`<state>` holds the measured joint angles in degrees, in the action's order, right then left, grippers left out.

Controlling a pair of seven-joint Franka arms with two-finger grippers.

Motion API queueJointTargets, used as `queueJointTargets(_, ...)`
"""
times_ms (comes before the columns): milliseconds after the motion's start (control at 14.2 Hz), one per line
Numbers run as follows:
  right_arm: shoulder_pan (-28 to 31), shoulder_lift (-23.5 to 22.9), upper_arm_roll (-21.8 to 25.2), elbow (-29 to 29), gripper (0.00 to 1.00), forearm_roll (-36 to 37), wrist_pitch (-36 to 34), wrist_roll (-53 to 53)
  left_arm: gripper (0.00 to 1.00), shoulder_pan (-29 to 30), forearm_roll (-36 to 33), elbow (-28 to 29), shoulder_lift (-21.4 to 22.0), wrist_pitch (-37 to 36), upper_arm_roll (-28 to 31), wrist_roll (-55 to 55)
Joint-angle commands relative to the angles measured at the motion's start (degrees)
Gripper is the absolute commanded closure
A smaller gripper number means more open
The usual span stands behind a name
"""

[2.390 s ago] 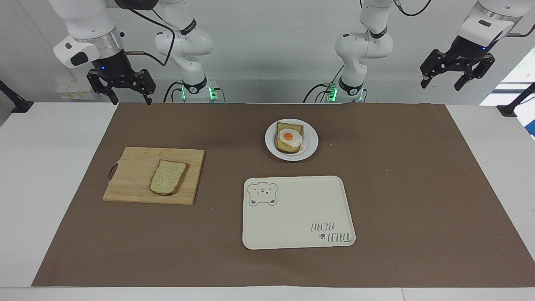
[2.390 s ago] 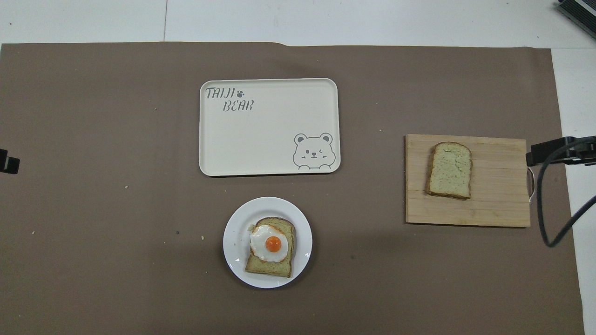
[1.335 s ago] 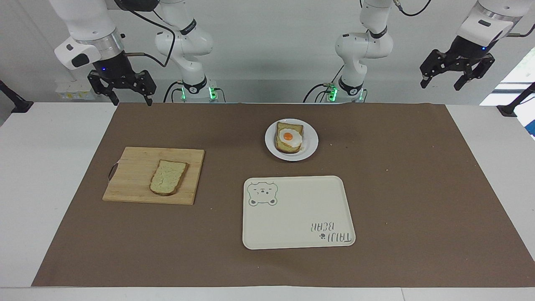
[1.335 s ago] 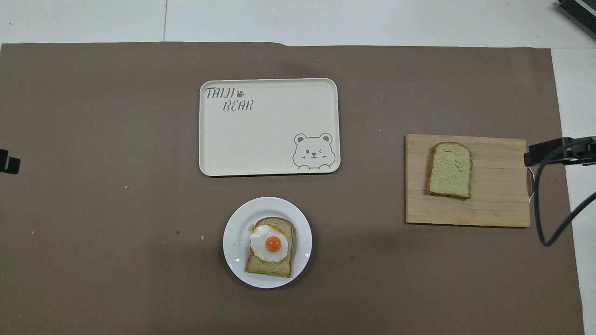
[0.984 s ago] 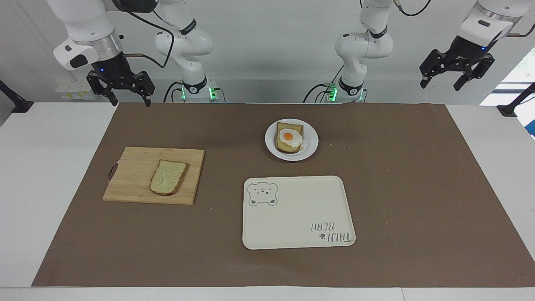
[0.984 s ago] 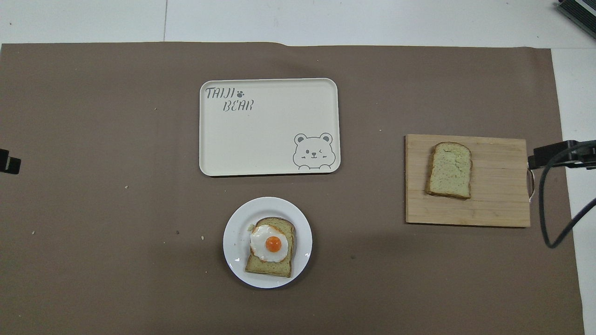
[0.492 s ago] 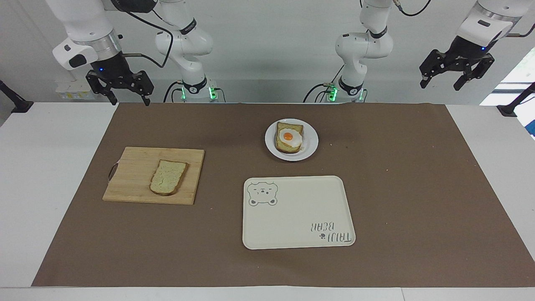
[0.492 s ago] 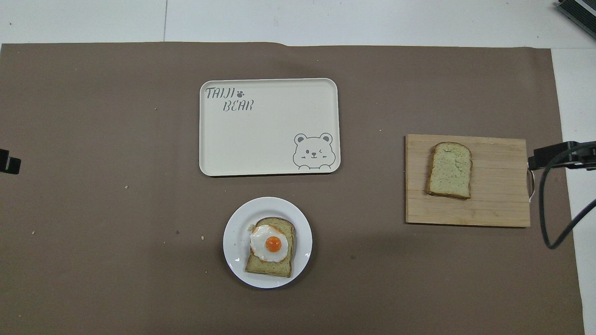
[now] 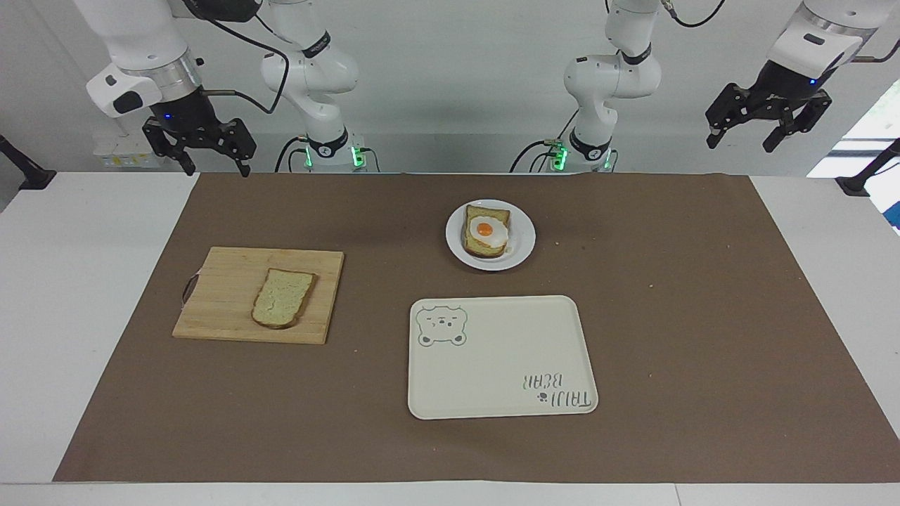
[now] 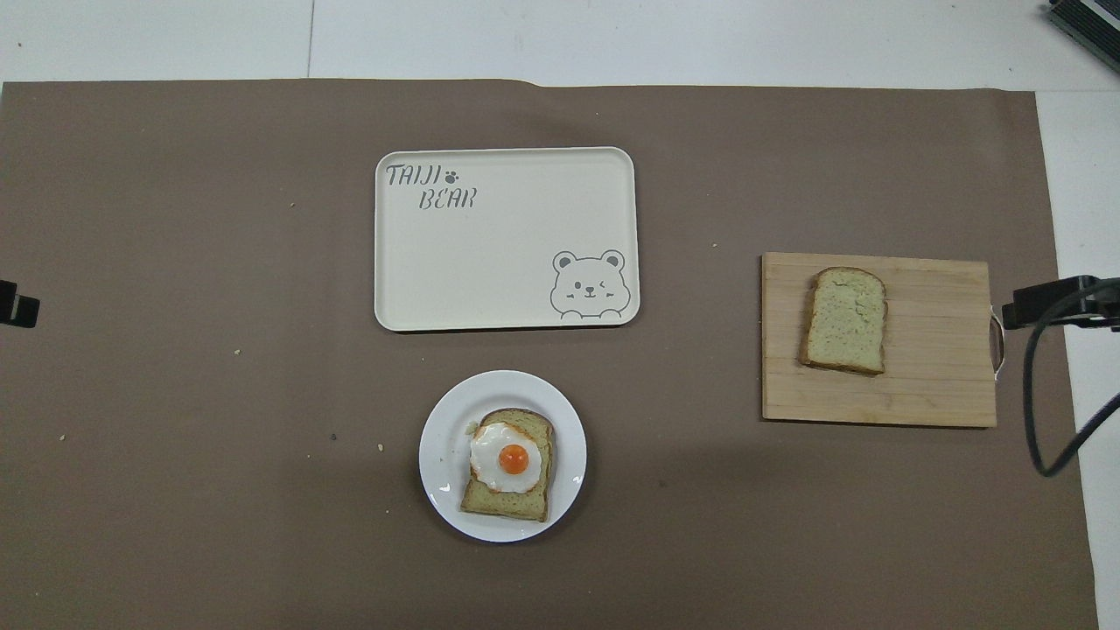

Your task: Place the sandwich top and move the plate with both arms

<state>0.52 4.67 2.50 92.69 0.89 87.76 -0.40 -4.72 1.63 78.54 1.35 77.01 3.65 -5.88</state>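
Observation:
The sandwich top (image 9: 283, 298) (image 10: 845, 320), a pale speckled slice with a brown crust, lies flat on a wooden cutting board (image 9: 225, 288) (image 10: 936, 350) toward the right arm's end. The white plate (image 9: 524, 246) (image 10: 437, 455) sits mid-table, nearer to the robots, and carries a bread slice with a fried egg (image 9: 485, 232) (image 10: 512, 464). My right gripper (image 9: 216, 169) hangs open and empty, high over the mat's edge at its own end. My left gripper (image 9: 742, 140) waits raised over its end of the table, open and empty.
A cream rectangular tray (image 9: 499, 358) (image 10: 503, 254) with a bear drawing lies farther from the robots than the plate. A brown mat (image 9: 703, 316) covers most of the white table. A few crumbs dot the mat. A black cable (image 10: 1032, 411) hangs beside the board.
The right gripper has drifted slightly outward toward its own end of the table. The left arm, bread, plate and tray have not moved.

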Motion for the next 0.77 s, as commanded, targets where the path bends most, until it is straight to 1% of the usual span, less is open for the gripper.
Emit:
queueJointTargets(0,2.5,1.8,-0.4,3.3,0.00,-1.3,1.2,-2.1,0.00,0.8,-0.4,2.1,1.6,0.9,-0.7,0.3)
queueJointTargets(141,2.2,1.9,-0.4,4.0,0.00,-2.1,4.7,-3.4,0.00,0.8,-0.4,2.1,1.6,0.9,-0.8,0.3)
queueJointTargets(281,2.3,1.0,-0.4,6.4,0.00,-2.2,8.2,-6.3,0.00,0.8,-0.4,2.1,1.6,0.9,-0.7,0.3)
queueJointTargets(422,2.4,-0.3,-0.4,10.0,0.00,-2.3,14.7,-7.7,0.00,0.8,-0.3,2.1,1.6,0.8,-0.7,0.3)
queueJointTargets(492,2.6,-1.3,-0.4,11.0,0.00,-3.1,16.9,-7.7,0.00,0.8,-0.2,2.1,1.6,0.9,-0.8,0.3)
queueJointTargets(633,2.9,-4.6,-0.3,11.2,0.00,-6.7,19.4,-7.7,0.00,0.9,-0.2,2.1,1.6,0.9,-0.6,0.2)
queueJointTargets(703,3.5,-6.1,-0.3,11.3,0.00,-6.9,20.6,-7.7,0.00,0.9,-0.2,2.1,1.6,0.9,-0.6,0.2)
